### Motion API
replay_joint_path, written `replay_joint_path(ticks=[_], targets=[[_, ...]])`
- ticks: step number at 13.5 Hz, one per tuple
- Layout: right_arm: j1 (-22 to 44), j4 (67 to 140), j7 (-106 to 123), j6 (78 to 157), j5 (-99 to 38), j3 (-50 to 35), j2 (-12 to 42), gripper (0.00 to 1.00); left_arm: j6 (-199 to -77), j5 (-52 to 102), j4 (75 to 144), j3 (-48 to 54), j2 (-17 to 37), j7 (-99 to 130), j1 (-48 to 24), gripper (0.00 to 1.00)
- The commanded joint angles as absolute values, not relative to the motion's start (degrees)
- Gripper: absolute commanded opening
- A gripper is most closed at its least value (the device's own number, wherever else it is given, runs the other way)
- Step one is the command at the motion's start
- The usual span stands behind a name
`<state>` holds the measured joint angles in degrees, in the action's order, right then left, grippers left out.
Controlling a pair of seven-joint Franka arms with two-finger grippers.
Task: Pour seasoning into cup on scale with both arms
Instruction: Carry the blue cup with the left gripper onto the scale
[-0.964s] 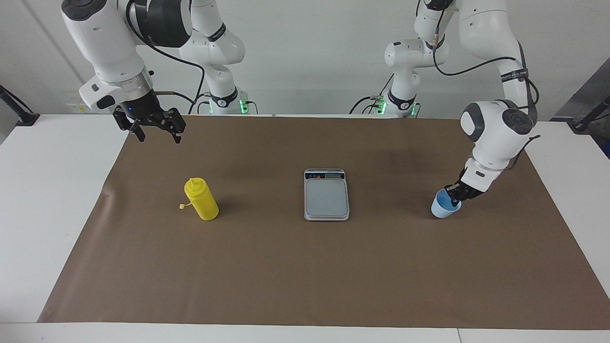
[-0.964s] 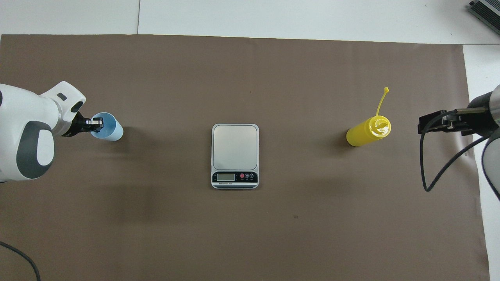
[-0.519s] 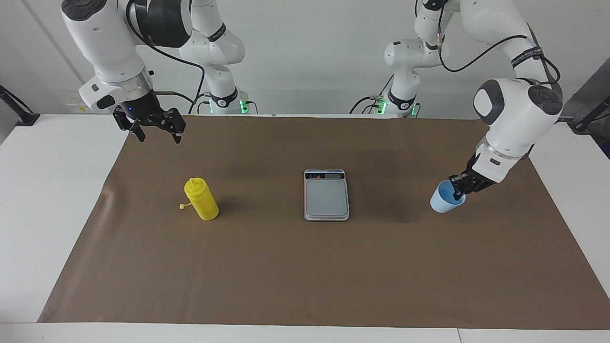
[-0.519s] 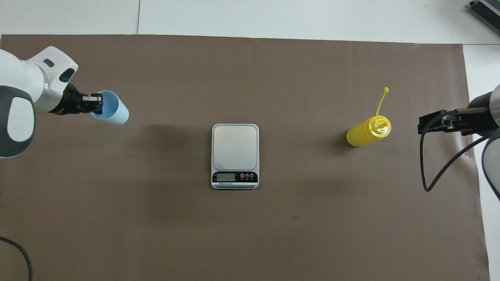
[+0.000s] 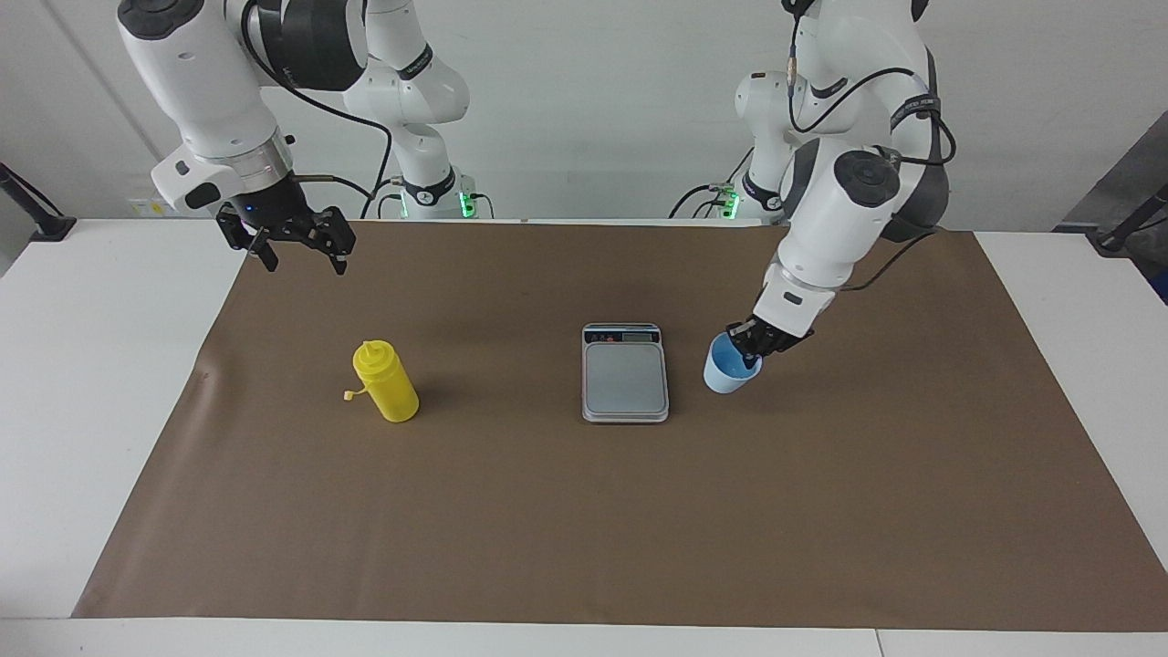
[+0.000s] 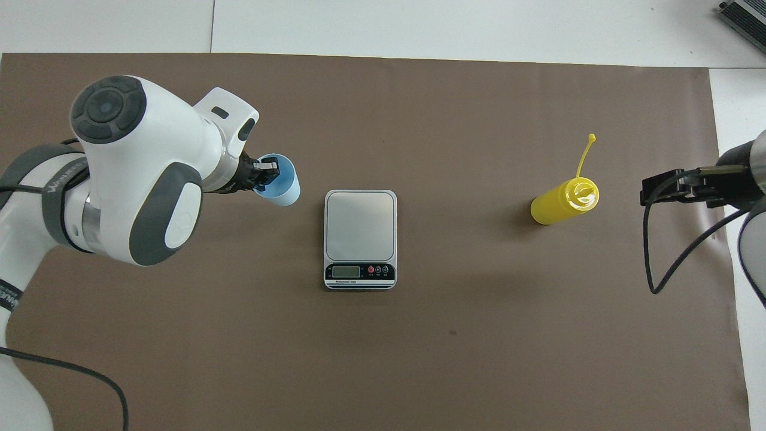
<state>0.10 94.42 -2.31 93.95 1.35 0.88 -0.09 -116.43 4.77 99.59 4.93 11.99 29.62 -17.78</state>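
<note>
The pale blue cup (image 5: 725, 376) hangs tilted from my left gripper (image 5: 750, 351), which is shut on its rim, well above the mat beside the scale (image 5: 625, 374) toward the left arm's end. It also shows in the overhead view (image 6: 282, 187) with the left gripper (image 6: 267, 170) and the scale (image 6: 360, 227). The scale's plate is bare. The yellow seasoning bottle (image 5: 388, 383) stands upright toward the right arm's end, its cap hanging loose; it shows too in the overhead view (image 6: 562, 203). My right gripper (image 5: 306, 260) waits open in the air over the mat, apart from the bottle.
A brown mat (image 5: 584, 529) covers most of the white table (image 5: 91, 365). A dark device (image 6: 745, 15) lies at the table's corner far from the robots, toward the right arm's end.
My left gripper has lifted the cup off the mat and carried it from the left arm's end to just beside the scale. The right arm has not moved.
</note>
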Motion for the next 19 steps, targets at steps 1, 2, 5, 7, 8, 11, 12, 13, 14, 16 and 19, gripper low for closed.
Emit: replay_joint_path(ticks=[1,2,5,7,8,11,12,13,14,16,19], targets=[[-0.44,95.62,-1.23,93.6,1.32,0.62,-1.32,1.0,-123.29,5.45,101.16,3.87,14.22,36.8,-22.83,0.0],[-0.44,95.62,-1.14,93.6,1.32,0.62,-1.32,1.0,-124.44,5.45,101.34,3.87,14.76,37.87,-23.37,0.0],[-0.44,95.62,-1.14,93.6,1.32,0.62,-1.32,1.0,-127.96,3.27,101.51,3.78,16.87,43.76,-28.03,0.0],[-0.44,95.62,-1.14,93.6,1.32,0.62,-1.32,1.0,-127.97,2.55,101.86,3.78,17.4,44.12,-28.56,0.0],[-0.44,95.62,-1.14,93.6,1.32,0.62,-1.23,1.0,-127.88,2.46,103.0,3.78,17.23,44.21,-29.35,0.0],[-0.44,95.62,-1.14,93.6,1.32,0.62,-1.32,1.0,-128.76,2.46,104.85,3.78,16.7,44.03,-30.06,0.0],[-0.44,95.62,-1.14,93.6,1.32,0.62,-1.32,1.0,-129.19,2.46,105.11,3.78,16.7,44.03,-30.15,0.0],[-0.44,95.54,-1.14,93.6,1.32,0.62,-1.32,1.0,-129.81,2.46,105.47,3.78,16.61,44.03,-30.15,0.0],[-0.44,95.62,-1.14,93.6,1.32,0.62,-1.32,1.0,-129.9,2.46,105.47,3.78,16.61,44.03,-30.15,0.0],[-0.44,95.62,-1.23,93.6,1.32,0.62,-1.32,1.0,-130.25,2.46,105.38,3.78,16.7,44.03,-30.06,0.0],[-0.44,95.62,-1.14,93.6,1.32,0.62,-1.32,1.0,-130.43,2.46,106.17,3.78,16.52,44.03,-30.15,0.0]])
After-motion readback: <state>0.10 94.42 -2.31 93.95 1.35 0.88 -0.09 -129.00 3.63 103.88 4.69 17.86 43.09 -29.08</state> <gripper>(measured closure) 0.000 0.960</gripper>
